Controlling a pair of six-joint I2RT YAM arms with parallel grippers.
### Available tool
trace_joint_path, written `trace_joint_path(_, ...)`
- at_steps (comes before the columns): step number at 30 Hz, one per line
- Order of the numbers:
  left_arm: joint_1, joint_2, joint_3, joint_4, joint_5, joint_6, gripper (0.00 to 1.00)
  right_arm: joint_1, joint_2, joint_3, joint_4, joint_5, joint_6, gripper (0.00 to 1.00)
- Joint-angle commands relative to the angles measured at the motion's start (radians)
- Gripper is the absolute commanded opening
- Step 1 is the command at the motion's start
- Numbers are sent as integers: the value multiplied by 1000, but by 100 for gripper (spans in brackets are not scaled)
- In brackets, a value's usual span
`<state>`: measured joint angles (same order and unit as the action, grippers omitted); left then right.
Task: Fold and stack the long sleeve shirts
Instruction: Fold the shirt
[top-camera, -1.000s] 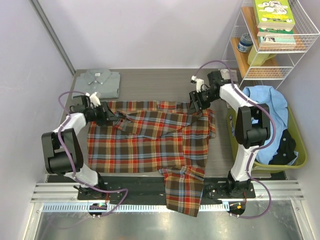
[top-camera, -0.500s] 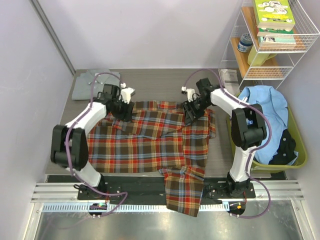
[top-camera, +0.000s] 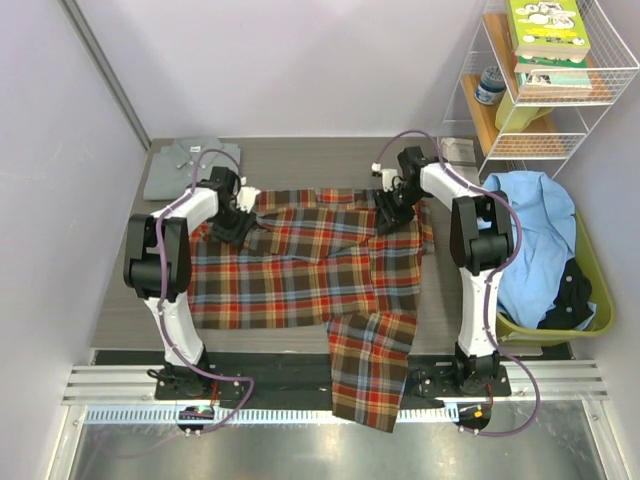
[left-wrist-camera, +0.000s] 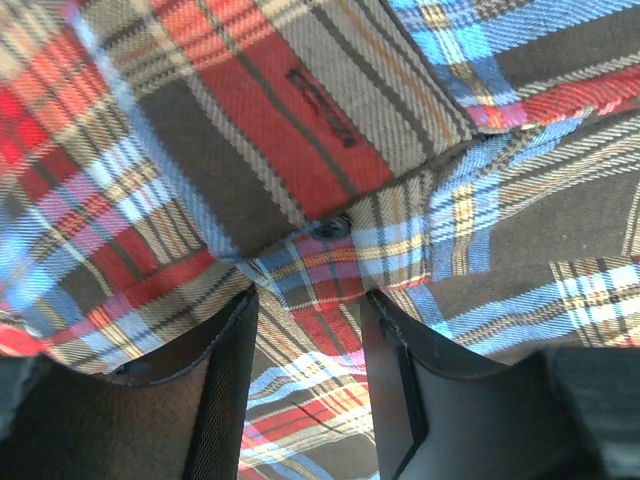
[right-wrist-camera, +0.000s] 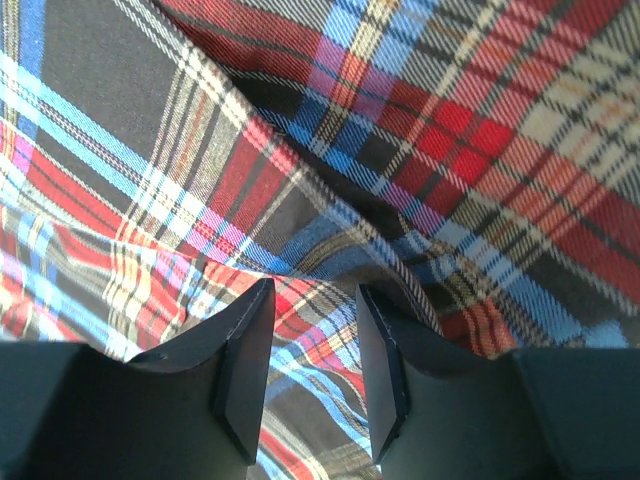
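Note:
A red-orange, brown and blue plaid shirt (top-camera: 300, 270) lies spread across the table, with one sleeve (top-camera: 368, 375) hanging over the near edge. My left gripper (top-camera: 232, 215) presses down on its far left part. In the left wrist view the jaws (left-wrist-camera: 310, 300) stand apart, with a bunched fold and a button (left-wrist-camera: 330, 226) at their tips. My right gripper (top-camera: 392, 210) sits on the far right part. Its jaws (right-wrist-camera: 315, 290) are also apart, over a ridge of plaid cloth (right-wrist-camera: 450, 120). A pale grey shirt (top-camera: 190, 165) lies folded at the back left corner.
An olive basket (top-camera: 590, 300) holding blue cloth (top-camera: 535, 230) and dark cloth stands right of the table. Behind it is a white wire shelf (top-camera: 540, 90) with books and a jar. Purple walls close off the left and back.
My left gripper turned but stayed near the shirt's far left corner. The right gripper shifted a little. The shirt's body slid toward the back and the hanging sleeve straightened.

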<state>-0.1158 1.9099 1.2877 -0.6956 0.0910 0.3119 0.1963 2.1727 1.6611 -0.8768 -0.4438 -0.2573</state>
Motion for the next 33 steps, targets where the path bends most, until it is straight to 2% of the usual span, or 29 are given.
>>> trace_joint_path(1, 5, 118, 88, 38, 64, -4, 47, -28, 104, 153, 32, 129, -59, 45)
trace_joint_path(3, 7, 77, 96, 9, 100, 10, 49, -28, 70, 212, -29, 111, -91, 47)
trace_joint_path(4, 7, 49, 93, -17, 184, 39, 52, -29, 44, 221, -57, 64, -118, 50)
trace_joint_path(6, 8, -76, 49, -71, 231, 91, 54, -28, -73, 187, -111, 41, -187, 52)
trace_joint_path(7, 10, -122, 32, -100, 309, 123, 58, -28, -118, 165, -132, -8, -219, 57)
trace_joint_path(8, 11, -228, 12, -129, 332, 154, 59, -28, -175, 99, -163, -19, -243, 59)
trace_joint_path(10, 11, -325, -42, -259, 416, 264, 64, -21, -335, 13, -209, -79, -360, 61)
trace_joint_path(12, 11, -448, -86, -359, 453, 401, 66, -8, -437, -153, -243, -75, -425, 61)
trace_joint_path(14, 11, -518, -186, -429, 451, 456, 68, 43, -591, -334, -255, -41, -511, 61)
trace_joint_path(16, 11, -613, -291, -462, 446, 515, 68, 127, -689, -502, -248, -17, -542, 61)
trace_joint_path(17, 11, -647, -332, -466, 437, 520, 68, 170, -777, -553, -226, 16, -546, 62)
trace_joint_path(19, 11, -725, -390, -467, 426, 544, 68, 242, -849, -653, -202, 59, -553, 62)
trace_joint_path(20, 11, -745, -440, -461, 420, 547, 68, 320, -911, -744, -164, 83, -557, 62)
trace_joint_path(23, 11, -804, -494, -463, 389, 569, 68, 429, -962, -872, -94, 177, -562, 63)
trace_joint_path(27, 11, -816, -514, -438, 336, 556, 68, 541, -912, -945, -25, 272, -553, 62)
trace_joint_path(29, 11, -815, -515, -423, 305, 538, 68, 574, -883, -969, 28, 324, -543, 62)
trace_joint_path(33, 11, -822, -519, -412, 282, 529, 68, 612, -824, -985, 71, 335, -534, 59)
